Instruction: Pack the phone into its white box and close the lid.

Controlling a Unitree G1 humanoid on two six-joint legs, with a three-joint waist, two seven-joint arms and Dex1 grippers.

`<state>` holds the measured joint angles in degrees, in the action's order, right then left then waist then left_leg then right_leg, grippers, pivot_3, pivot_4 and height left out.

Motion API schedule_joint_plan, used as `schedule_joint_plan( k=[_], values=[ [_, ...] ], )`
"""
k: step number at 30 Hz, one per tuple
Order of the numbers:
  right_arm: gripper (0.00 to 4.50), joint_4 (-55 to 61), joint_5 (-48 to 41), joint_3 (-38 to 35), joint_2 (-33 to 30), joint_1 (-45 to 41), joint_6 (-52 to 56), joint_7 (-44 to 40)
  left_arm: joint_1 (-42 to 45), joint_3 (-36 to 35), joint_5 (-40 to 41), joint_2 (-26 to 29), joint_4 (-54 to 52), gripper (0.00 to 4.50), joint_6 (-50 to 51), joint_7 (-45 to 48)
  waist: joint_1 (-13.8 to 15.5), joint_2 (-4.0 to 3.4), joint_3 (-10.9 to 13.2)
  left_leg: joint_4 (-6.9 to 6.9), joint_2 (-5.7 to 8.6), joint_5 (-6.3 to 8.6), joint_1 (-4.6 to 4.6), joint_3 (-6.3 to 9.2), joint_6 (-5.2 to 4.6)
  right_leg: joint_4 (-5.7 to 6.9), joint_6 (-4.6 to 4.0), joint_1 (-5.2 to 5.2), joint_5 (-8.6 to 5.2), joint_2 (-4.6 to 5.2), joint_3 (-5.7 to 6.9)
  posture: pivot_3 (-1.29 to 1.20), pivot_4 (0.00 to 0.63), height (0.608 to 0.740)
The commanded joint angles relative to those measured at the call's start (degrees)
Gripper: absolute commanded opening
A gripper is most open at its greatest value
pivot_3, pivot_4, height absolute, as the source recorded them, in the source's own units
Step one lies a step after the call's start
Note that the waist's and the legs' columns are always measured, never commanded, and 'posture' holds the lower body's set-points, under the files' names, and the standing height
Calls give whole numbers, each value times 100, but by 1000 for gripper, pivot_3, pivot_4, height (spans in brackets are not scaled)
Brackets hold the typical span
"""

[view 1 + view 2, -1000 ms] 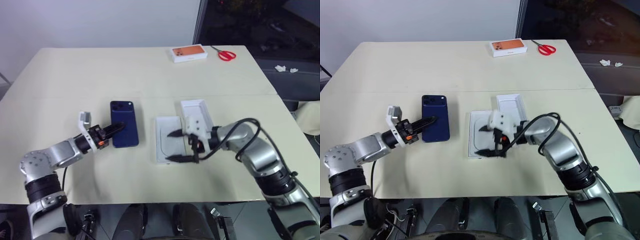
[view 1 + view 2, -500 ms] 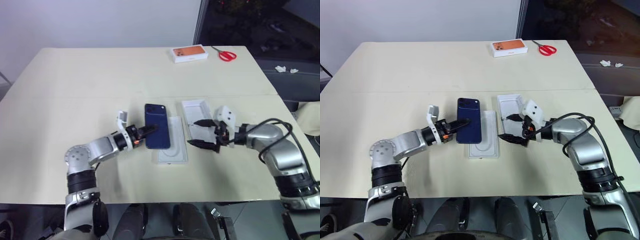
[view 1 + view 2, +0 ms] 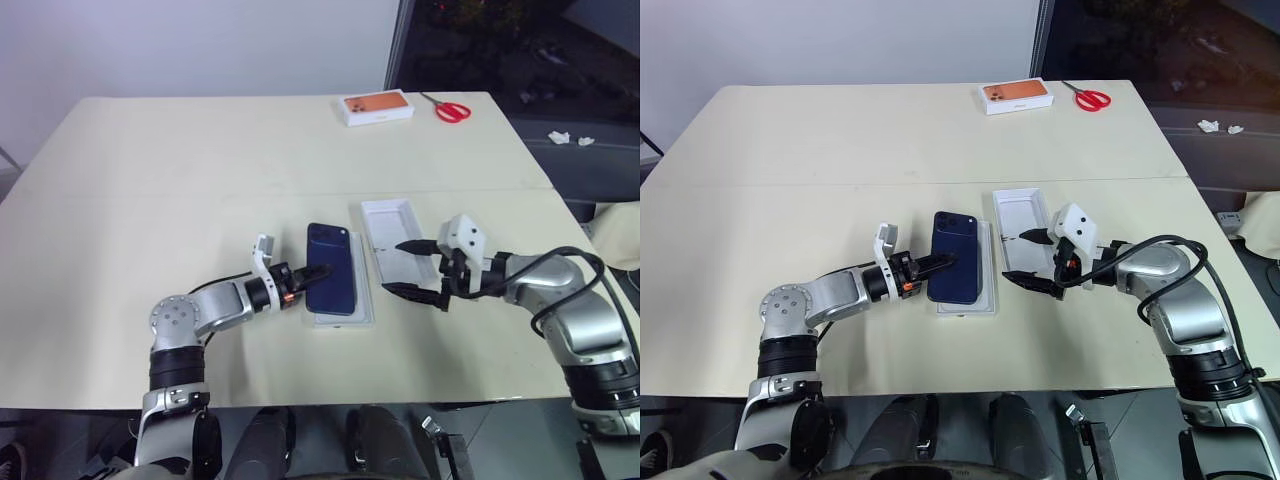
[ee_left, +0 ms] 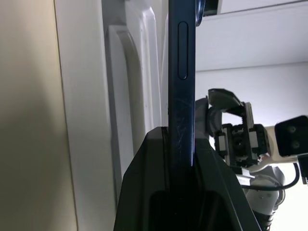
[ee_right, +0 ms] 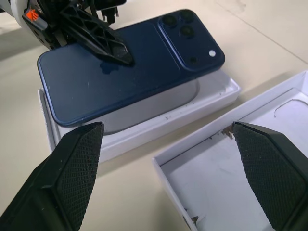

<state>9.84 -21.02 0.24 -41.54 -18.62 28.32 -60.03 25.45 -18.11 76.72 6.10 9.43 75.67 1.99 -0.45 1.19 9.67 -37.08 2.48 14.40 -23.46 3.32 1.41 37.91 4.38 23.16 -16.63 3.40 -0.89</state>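
While the left gripper (image 3: 312,271) is pinched tight on the long edge of the phone (image 3: 332,282), I have the handset hanging back side up, camera bump at the far end, just over a white tray (image 5: 144,126) that shows an oval recess beneath it. The phone sits slightly skewed over that tray and I cannot tell whether it already rests on it. Just beside it, on the right, lies another shallow white tray (image 3: 392,238), open side up and empty; from these views I can't say for sure which is the box and which the lid. My right gripper (image 3: 412,268) hovers over the near end of that second tray with its fingers spread wide, holding nothing.

I judge this to be the placing step: the phone is over its seat but not released. Next I need to square its edges with the tray walls, lower it flat, and open the left fingers without dragging it sideways. The cover comes after that.
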Motion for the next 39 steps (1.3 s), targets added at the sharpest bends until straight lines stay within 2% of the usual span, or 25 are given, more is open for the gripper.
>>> schedule_joint_plan(
  k=[1, 4, 5, 6, 8, 10, 28, 39],
  values=[
    [4447, 225, -45, -77, -58, -65, -82, 41, 52, 93, -21, -4, -14, 201, -2, 238, 0, 0, 0, 0, 0, 0, 0, 0, 0, 0, 0, 0, 0, 0, 0, 0, 150, 740],
    [4447, 221, -12, -44, -43, -79, -107, 72, 93, 80, -12, -13, 42, 201, 18, 287, 1, 0, 0, 0, 0, 0, 0, 0, 0, 0, 0, -1, 0, 0, 0, 0, 150, 740],
    [4500, 211, 16, -26, -38, -81, -137, 86, 111, 72, 8, -11, 47, 980, 36, 318, 1, 0, 0, 0, 0, 0, 0, 0, 0, 0, 0, -1, 0, 0, 0, 0, 150, 740],
    [4500, 196, 22, -13, -30, -90, -144, 94, 133, 84, -12, 5, 29, 1271, 49, 315, 2, 0, 0, -1, 0, 0, 0, 1, 0, 0, 0, -1, 0, 0, 0, 0, 150, 740],
    [4500, 175, 31, 9, -10, -110, -149, 111, 169, 137, -81, 63, -21, 2300, 98, 318, 1, 0, 0, -2, 0, 0, 0, 0, 0, 0, 0, -2, 0, 0, 1, 0, 150, 740],
    [4500, 143, 45, 37, 22, -140, -168, 141, 214, 171, -100, 134, -102, 3109, 165, 346, -1, 0, 0, -3, 0, 0, 1, 0, 0, 0, 0, -4, 0, 0, 1, 0, 150, 740],
    [4500, -38, 104, 201, 177, -305, -293, 242, 491, 112, 234, 580, -587, 3109, 639, 344, -4, 0, 0, -4, 0, -1, 2, 1, 2, 0, 0, -4, 0, 0, 0, 0, 150, 740],
    [4500, -138, 159, 294, 229, -371, -325, 210, 374, 91, 475, 1542, -1046, 3109, 899, 637, -15, -2, 0, -2, 0, -1, 2, 2, 2, 1, 0, -2, 0, -1, 0, 0, 150, 740]
  ],
)
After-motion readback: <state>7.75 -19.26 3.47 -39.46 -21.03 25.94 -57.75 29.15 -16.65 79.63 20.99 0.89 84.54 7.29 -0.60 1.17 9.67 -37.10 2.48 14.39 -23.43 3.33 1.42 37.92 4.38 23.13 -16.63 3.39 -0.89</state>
